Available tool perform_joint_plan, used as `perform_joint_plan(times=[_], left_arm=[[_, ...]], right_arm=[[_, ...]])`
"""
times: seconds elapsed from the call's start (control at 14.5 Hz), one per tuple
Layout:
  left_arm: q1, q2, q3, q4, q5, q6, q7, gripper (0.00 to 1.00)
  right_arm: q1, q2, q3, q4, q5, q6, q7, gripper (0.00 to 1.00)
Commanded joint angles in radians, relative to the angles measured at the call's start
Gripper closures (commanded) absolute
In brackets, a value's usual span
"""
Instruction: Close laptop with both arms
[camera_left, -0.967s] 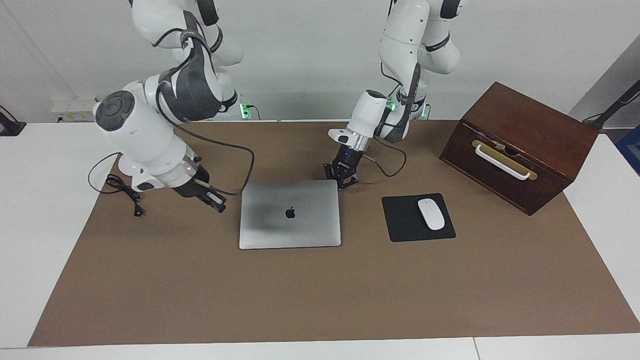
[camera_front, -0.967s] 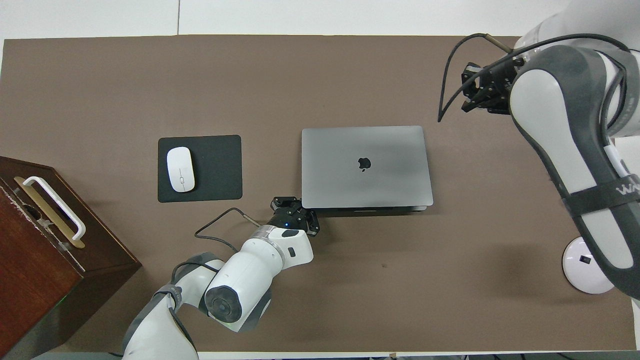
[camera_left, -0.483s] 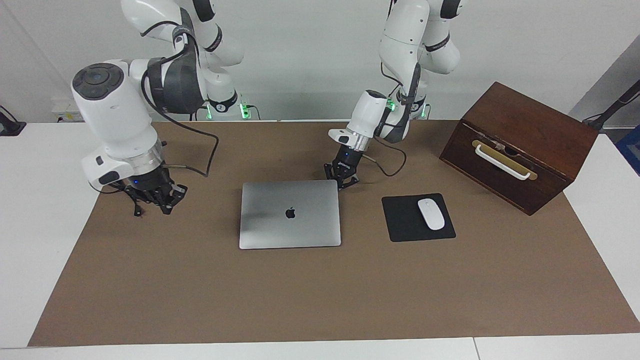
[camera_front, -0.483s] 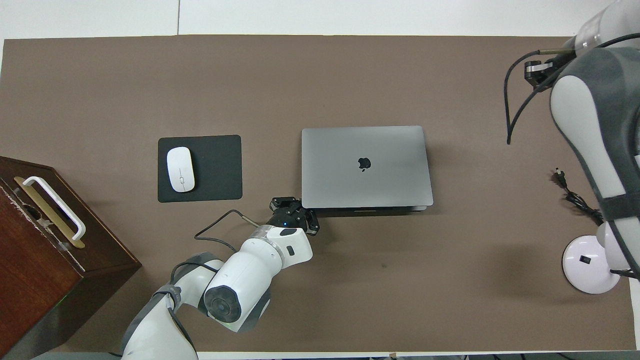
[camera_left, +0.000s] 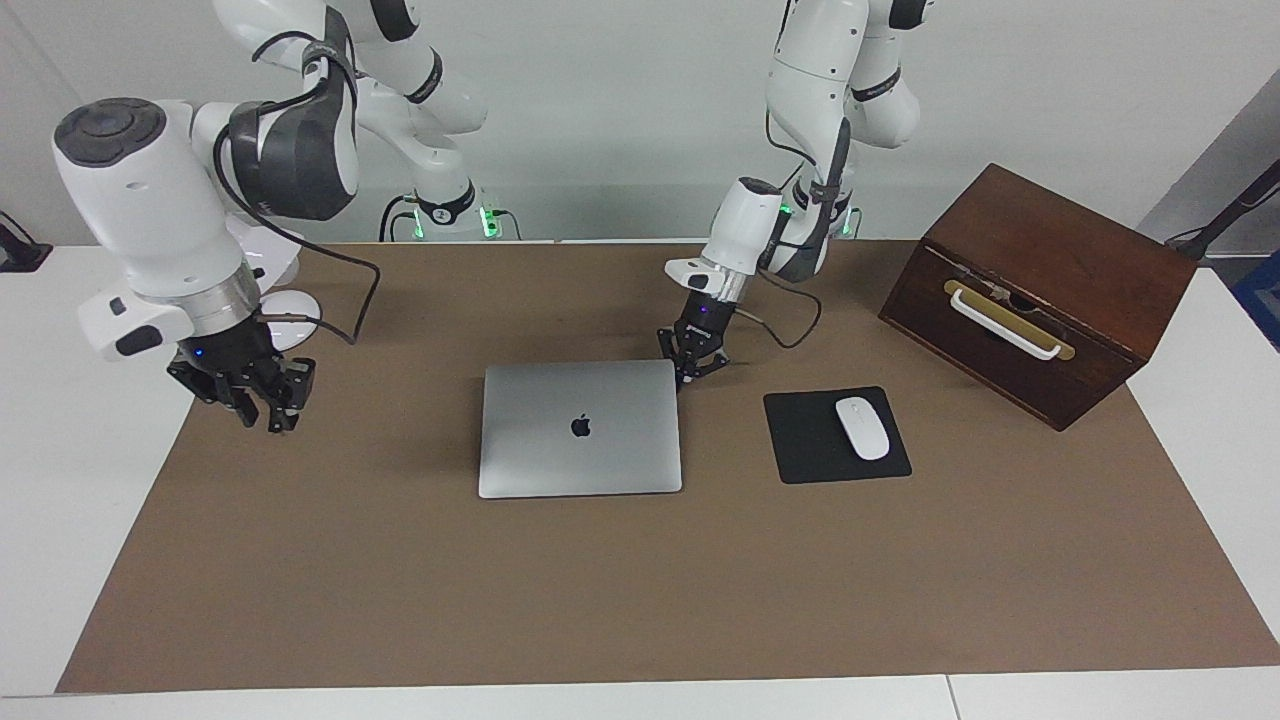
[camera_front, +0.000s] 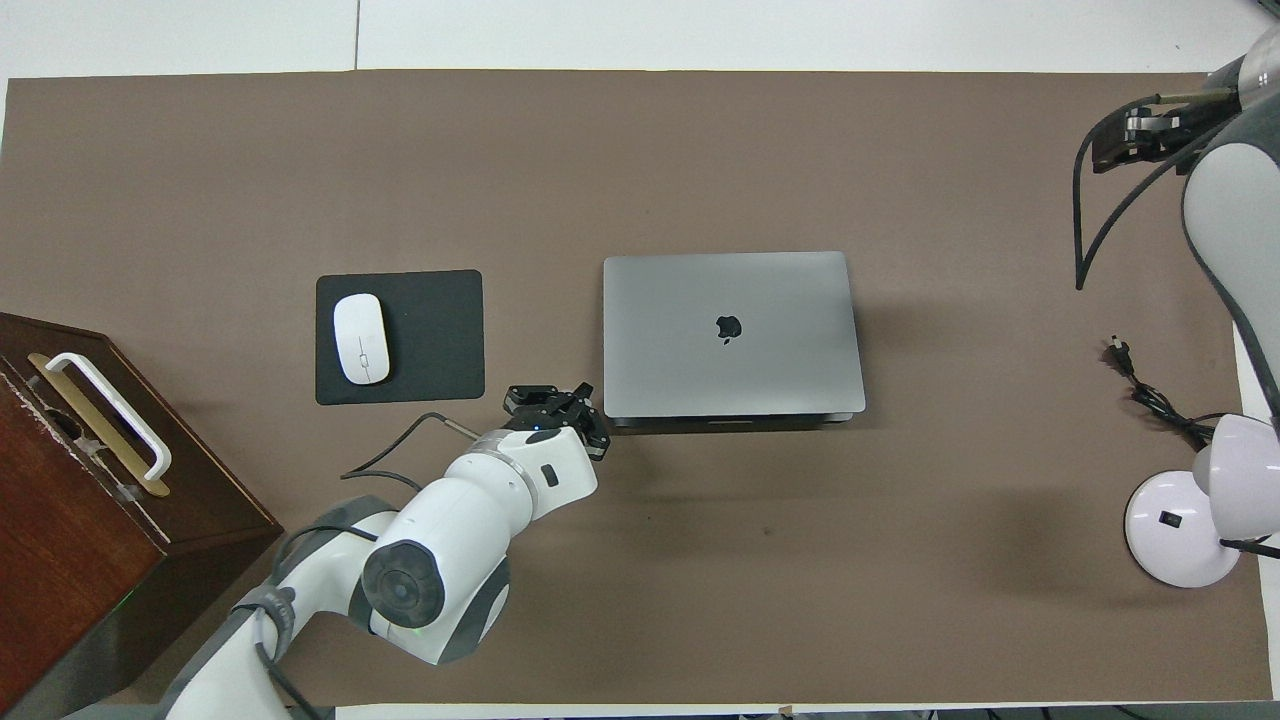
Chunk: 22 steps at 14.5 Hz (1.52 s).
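The silver-grey laptop (camera_left: 580, 428) (camera_front: 730, 335) lies closed and flat in the middle of the brown mat (camera_left: 600, 580), logo up. My left gripper (camera_left: 695, 367) (camera_front: 553, 403) is shut on nothing. It hangs low, close beside the laptop's corner that is nearest the robots, toward the left arm's end. I cannot tell whether it touches that corner. My right gripper (camera_left: 260, 412) (camera_front: 1140, 135) is raised over the mat's edge at the right arm's end, well away from the laptop. It points down and is open and empty.
A black mouse pad (camera_left: 800, 445) with a white mouse (camera_left: 862, 428) lies beside the laptop toward the left arm's end. A dark wooden box (camera_left: 1060, 260) with a white handle stands past it. A black cable (camera_front: 1150, 395) lies by a white lamp's round base (camera_front: 1180, 535).
The right arm has swung away from the laptop toward its own end of the table and turned its gripper down, fingers spreading. The left gripper has edged slightly toward the mouse pad. The laptop has not moved.
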Motion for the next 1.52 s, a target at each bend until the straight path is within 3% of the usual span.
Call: perform_joint_plan(times=[0.0, 0.21, 0.35, 0.55, 0.69, 0.76, 0.83, 0.9, 1.45], left_arm=[[0.049, -0.18, -0.004, -0.022, -0.01, -0.231, 0.022, 1.0], [0.09, -0.295, 0.001, 0.002, -0.012, -0.458, 0.016, 1.0], [0.141, -0.367, 0.001, 0.051, -0.007, -0.665, 0.02, 1.0], [0.218, -0.406, 0.001, 0.142, 0.032, -0.903, 0.022, 1.0], [0.276, -0.412, -0.001, 0.198, 0.066, -0.995, 0.022, 1.0], [0.294, -0.412, -0.001, 0.225, 0.071, -1.038, 0.022, 0.89], [0.319, -0.412, -0.001, 0.239, 0.071, -1.066, 0.022, 0.4], [0.342, -0.414, 0.001, 0.242, 0.071, -1.069, 0.022, 0.0], [0.572, -0.412, -0.001, 0.294, 0.071, -1.157, 0.017, 0.0]], right_arm=[[-0.025, -0.088, 0.015, -0.115, -0.005, 0.018, -0.027, 0.0], [-0.056, -0.101, 0.015, -0.137, 0.004, 0.02, -0.073, 0.0], [-0.086, -0.122, 0.015, -0.18, 0.089, 0.021, -0.073, 0.0], [-0.102, -0.232, 0.013, -0.368, 0.148, 0.156, -0.071, 0.0], [-0.091, -0.24, 0.013, -0.373, 0.147, 0.155, -0.064, 0.0], [-0.091, -0.245, 0.013, -0.375, 0.147, 0.153, -0.062, 0.0], [-0.09, -0.254, 0.015, -0.375, 0.147, 0.147, -0.062, 0.0], [-0.09, -0.26, 0.015, -0.375, 0.147, 0.137, -0.061, 0.0], [-0.102, -0.291, 0.012, -0.369, 0.135, 0.1, -0.064, 0.0]])
